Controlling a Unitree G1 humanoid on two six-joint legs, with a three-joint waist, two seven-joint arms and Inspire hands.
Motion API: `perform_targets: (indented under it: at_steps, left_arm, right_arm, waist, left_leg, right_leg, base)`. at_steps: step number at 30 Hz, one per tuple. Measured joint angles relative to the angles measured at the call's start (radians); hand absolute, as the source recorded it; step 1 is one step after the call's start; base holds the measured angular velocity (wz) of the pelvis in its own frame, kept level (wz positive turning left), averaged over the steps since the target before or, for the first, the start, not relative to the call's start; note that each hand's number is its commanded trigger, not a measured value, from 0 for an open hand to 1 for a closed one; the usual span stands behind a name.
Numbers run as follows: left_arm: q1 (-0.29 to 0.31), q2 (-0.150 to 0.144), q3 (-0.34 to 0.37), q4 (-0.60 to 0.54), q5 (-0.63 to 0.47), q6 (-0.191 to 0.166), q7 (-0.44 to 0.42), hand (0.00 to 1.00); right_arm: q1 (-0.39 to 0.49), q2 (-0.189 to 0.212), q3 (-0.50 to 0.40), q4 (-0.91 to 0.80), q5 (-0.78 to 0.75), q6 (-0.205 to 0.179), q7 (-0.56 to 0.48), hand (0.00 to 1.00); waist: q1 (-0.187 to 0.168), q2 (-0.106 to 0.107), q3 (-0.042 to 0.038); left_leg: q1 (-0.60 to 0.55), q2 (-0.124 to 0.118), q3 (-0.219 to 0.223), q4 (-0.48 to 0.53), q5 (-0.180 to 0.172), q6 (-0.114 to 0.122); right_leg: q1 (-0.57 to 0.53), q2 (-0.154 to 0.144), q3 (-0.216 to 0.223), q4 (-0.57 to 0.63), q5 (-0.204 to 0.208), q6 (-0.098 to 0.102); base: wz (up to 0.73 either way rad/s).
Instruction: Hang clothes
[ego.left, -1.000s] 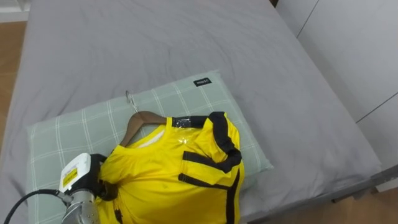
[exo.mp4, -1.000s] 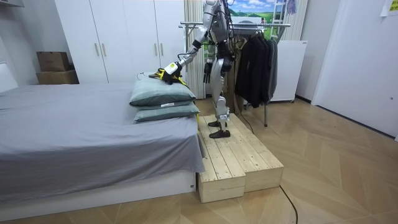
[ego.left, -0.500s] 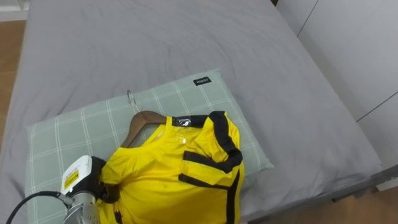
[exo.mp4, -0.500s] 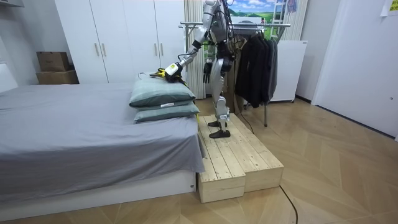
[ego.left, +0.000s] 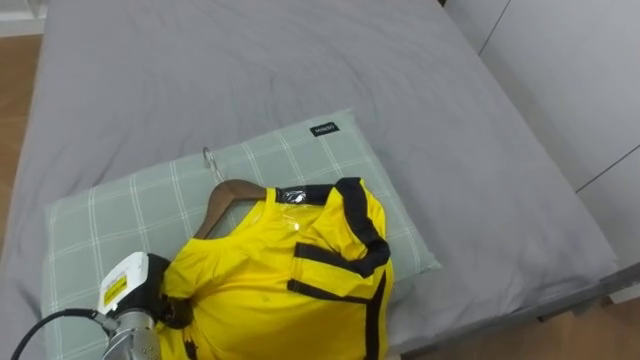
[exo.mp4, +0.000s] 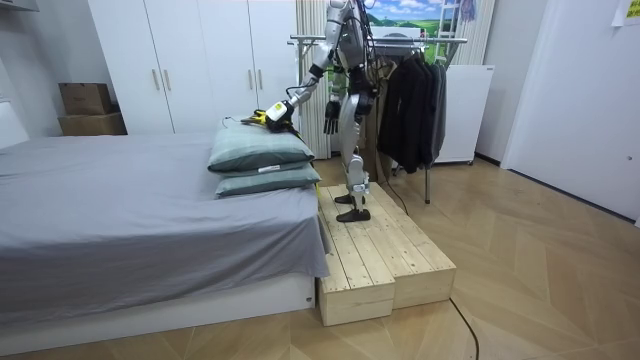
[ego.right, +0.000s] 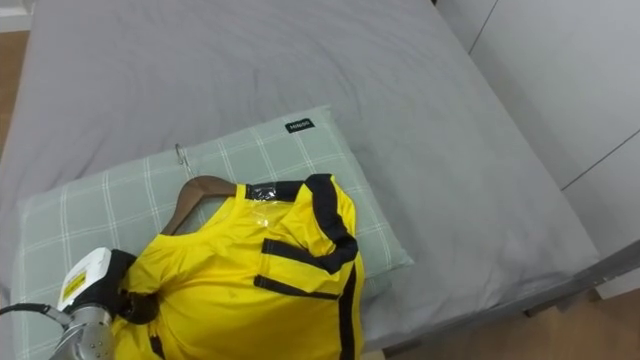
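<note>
Shirt (ego.left: 285, 285) on hanger (ego.left: 228, 194) atop pillow (ego.left: 320, 160), hook (ego.left: 209, 159) pointing far-left, L hand (ego.left: 152, 296) fingers under cloth, grip can't tell.

Bed (ego.left: 300, 70): smooth grey sheet.
Pillows: two stacked at the bed's end; the top one (ego.left: 110, 215) is pale green with white checks, the lower one (exo.mp4: 265, 180) plain.
Wardrobe (exo.mp4: 190, 60): white doors behind the bed.
Boxes (exo.mp4: 88, 108): cardboard, stacked beside the wardrobe.
Platform (exo.mp4: 385, 255): bare wood, against the bed.

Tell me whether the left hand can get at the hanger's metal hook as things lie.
Probably yes. The hook lies bare on the checked pillow, clear of the yellow shirt, and the left hand rests at the shirt's edge on that same pillow.
</note>
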Motion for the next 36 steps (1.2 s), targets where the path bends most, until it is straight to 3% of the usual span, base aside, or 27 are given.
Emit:
perform_targets:
  at_steps: [8,13,16,27,33,36]
  left_arm:
    - [0.033,-0.008,-0.001,-0.001,0.007,0.001,0.000,1.00]
    - [0.077,-0.030,-0.002,-0.001,0.018,0.002,0.000,1.00]
    - [0.102,-0.030,-0.023,-0.001,0.016,0.002,0.000,1.00]
    - [0.134,-0.037,-0.027,-0.016,0.015,0.001,0.021,1.00]
    - [0.188,-0.046,-0.026,-0.098,0.016,-0.003,0.059,1.00]
    - [0.205,-0.046,-0.015,-0.123,0.016,-0.024,0.073,1.00]
  right_arm:
    - [0.004,-0.001,-0.003,0.005,-0.001,-0.002,0.000,0.00]
    - [0.037,-0.004,-0.003,0.003,-0.001,-0.007,0.002,0.00]
    - [0.050,-0.005,-0.003,0.004,0.000,-0.008,0.001,0.00]
    - [0.089,-0.007,-0.064,0.004,0.009,-0.009,-0.022,0.00]
    - [0.124,-0.009,-0.090,0.002,0.025,-0.016,-0.030,0.00]
    - [0.142,-0.009,-0.111,0.001,0.027,-0.033,-0.029,0.00]
  waist:
    - [0.002,0.016,-0.0065]
    - [0.016,0.039,-0.0219]
    - [0.017,0.047,-0.0267]
    - [0.016,0.049,-0.0277]
    - [0.016,0.058,-0.0347]
    - [0.017,0.058,-0.0379]
  left_leg:
    - [0.053,-0.001,0.009,-0.017,0.000,0.000]
    - [0.089,-0.001,0.009,-0.037,0.003,-0.004]
    - [0.107,-0.002,0.009,-0.052,0.010,-0.006]
    - [0.136,-0.013,-0.001,-0.054,0.015,-0.008]
    - [0.175,-0.012,-0.004,-0.075,0.015,-0.008]
    - [0.194,-0.013,-0.004,-0.083,0.015,-0.008]
  right_leg:
    - [0.046,0.001,0.009,-0.012,0.000,0.000]
    - [0.078,0.002,0.005,-0.018,0.000,0.000]
    - [0.088,0.001,0.001,-0.019,0.000,0.000]
    - [0.136,0.001,0.000,-0.053,-0.001,-0.001]
    - [0.165,0.000,0.001,-0.055,-0.002,0.000]
    - [0.185,-0.001,0.002,-0.066,-0.003,0.002]
  base:
    - [-0.02]
    - [0.00]
    - [0.00]
    - [0.02]
    - [-0.01]
    - [0.00]
